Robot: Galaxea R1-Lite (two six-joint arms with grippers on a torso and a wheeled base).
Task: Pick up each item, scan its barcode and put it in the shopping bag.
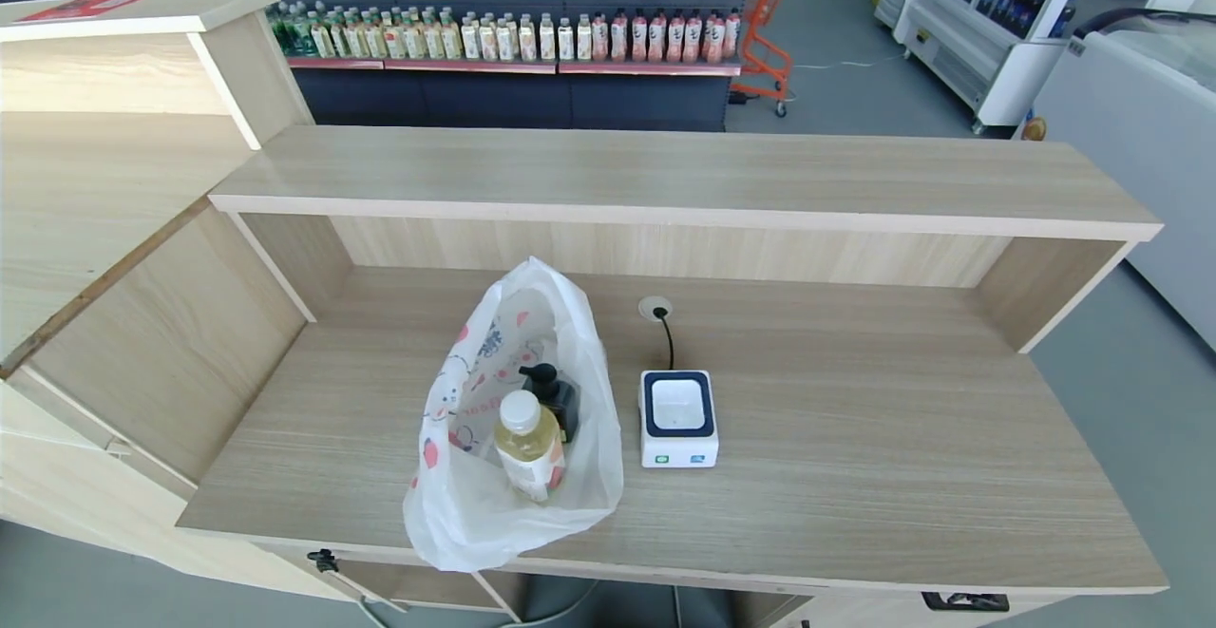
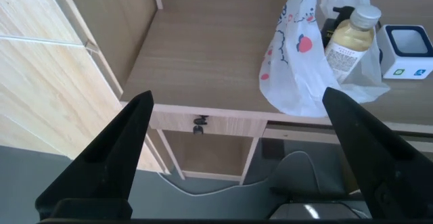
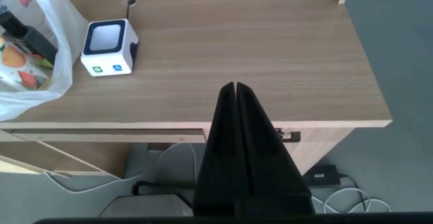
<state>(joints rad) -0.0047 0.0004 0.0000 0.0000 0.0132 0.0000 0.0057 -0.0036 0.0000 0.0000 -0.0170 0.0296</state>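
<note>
A white printed shopping bag (image 1: 494,476) stands open on the wooden counter (image 1: 855,457), left of the middle. Inside it stand a yellow drink bottle (image 1: 529,443) with a white cap and a dark pump bottle (image 1: 554,392). Right beside the bag sits the white barcode scanner (image 1: 677,416), its cable running to a hole in the counter. My left gripper (image 2: 237,149) is open, held off the counter's front edge, with the bag (image 2: 298,55) and bottle (image 2: 350,41) beyond it. My right gripper (image 3: 235,92) is shut on nothing, over the counter's front edge, with the scanner (image 3: 108,46) off to one side.
A raised ledge (image 1: 684,181) runs along the counter's back, with wooden side walls at both ends. The counter right of the scanner is bare wood. Shelves of bottles (image 1: 503,34) and freezers (image 1: 1121,86) stand across the aisle.
</note>
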